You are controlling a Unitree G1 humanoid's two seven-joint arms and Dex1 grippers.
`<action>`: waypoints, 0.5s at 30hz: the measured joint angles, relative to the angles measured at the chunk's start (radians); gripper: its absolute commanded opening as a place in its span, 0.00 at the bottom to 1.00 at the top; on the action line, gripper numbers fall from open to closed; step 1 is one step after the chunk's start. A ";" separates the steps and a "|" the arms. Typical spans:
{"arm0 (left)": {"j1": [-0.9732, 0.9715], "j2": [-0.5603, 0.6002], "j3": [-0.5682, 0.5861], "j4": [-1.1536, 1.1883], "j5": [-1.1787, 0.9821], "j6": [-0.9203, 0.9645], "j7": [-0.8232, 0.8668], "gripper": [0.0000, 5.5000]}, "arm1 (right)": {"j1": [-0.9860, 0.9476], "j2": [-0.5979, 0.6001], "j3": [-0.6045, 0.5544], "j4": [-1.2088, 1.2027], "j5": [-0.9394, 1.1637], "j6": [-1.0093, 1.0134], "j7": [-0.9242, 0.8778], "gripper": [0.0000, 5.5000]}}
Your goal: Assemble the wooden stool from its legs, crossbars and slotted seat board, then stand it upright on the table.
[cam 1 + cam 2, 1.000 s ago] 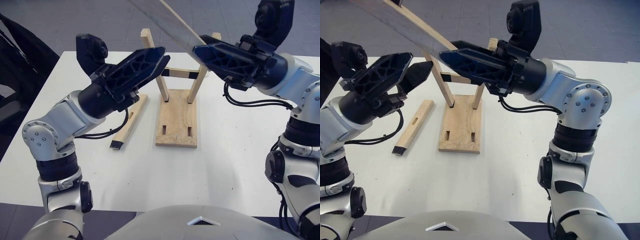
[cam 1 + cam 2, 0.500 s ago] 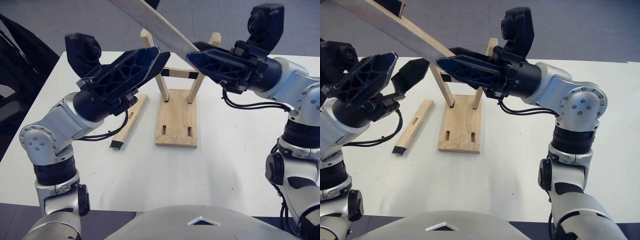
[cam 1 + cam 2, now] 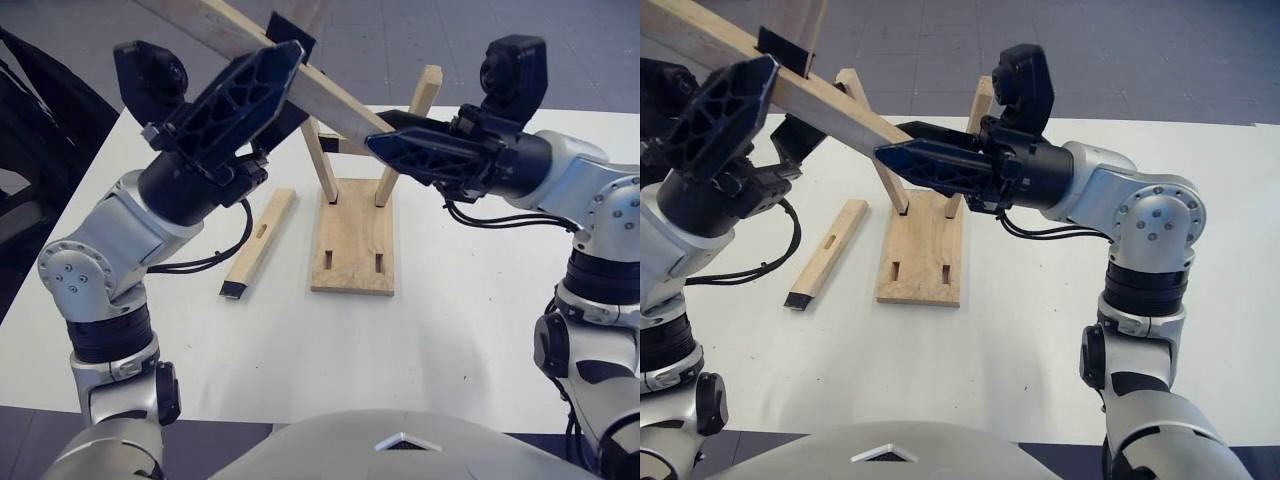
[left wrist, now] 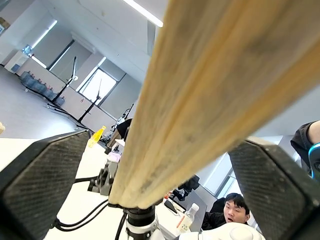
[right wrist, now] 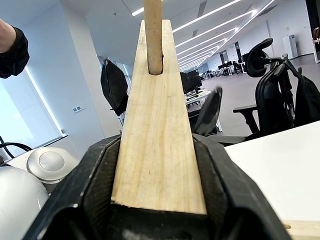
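**A:** Left eye view. Progress?
**B:** About half done, by my reckoning. Seat board [image 3: 352,240] flat on the table [image 3: 480,330]. Two standing legs [image 3: 320,165] seated in its far slots, first crossbar [image 3: 333,143] joining them. Held leg [image 3: 330,100] slants through the air above them. Right gripper [image 3: 383,140] on its lower end, left gripper [image 3: 288,82] farther up it.

**A:** Right eye view?
**B:** Near slots [image 3: 896,270] of the board vacant. Loose leg [image 3: 823,252] lies on the table just left of the board, nothing touching it.

**A:** Left wrist view?
**B:** Held leg runs between the fingers [image 4: 40,180]. Both stand off the wood: spread, gripping nothing.

**A:** Right wrist view?
**B:** Fingers [image 5: 220,185] pressed tight on the leg's end. Second crossbar [image 5: 152,35] sits in the leg's slot.

**A:** Left to do?
**B:** Likely: fit the loose leg onto that second crossbar, seat the pair in the near slots, then stand the stool up.

**A:** Obstacles?
**B:** The standing legs, right under the held leg. A knock could topple them.
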 measured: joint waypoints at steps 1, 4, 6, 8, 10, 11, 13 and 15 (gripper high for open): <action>-0.001 0.000 0.001 0.002 0.000 0.000 0.000 0.83 | 0.005 0.000 0.000 -0.003 0.000 0.000 0.000 0.37; 0.002 0.013 -0.002 0.008 0.000 0.019 -0.008 0.75 | 0.006 0.000 0.000 -0.010 0.000 0.000 -0.009 0.37; 0.020 0.031 -0.008 0.002 0.001 0.030 -0.014 0.66 | 0.006 0.000 0.000 -0.017 0.001 0.000 -0.019 0.37; 0.030 0.032 -0.011 -0.002 0.002 0.031 -0.014 0.59 | 0.006 0.001 0.000 -0.024 0.004 0.000 -0.026 0.37; 0.029 0.032 -0.012 -0.002 0.002 0.026 -0.016 0.54 | 0.007 0.001 0.000 -0.026 0.004 0.000 -0.035 0.37; 0.028 0.031 -0.012 -0.002 0.002 0.022 -0.014 0.51 | 0.008 0.001 0.000 -0.026 0.004 0.000 -0.038 0.37; 0.027 0.028 -0.011 -0.002 0.001 0.015 -0.014 0.45 | 0.011 0.001 0.000 -0.026 0.003 0.000 -0.042 0.37; 0.027 0.027 -0.011 -0.003 0.013 0.012 -0.014 0.44 | 0.013 -0.001 0.000 -0.025 0.000 0.000 -0.045 0.37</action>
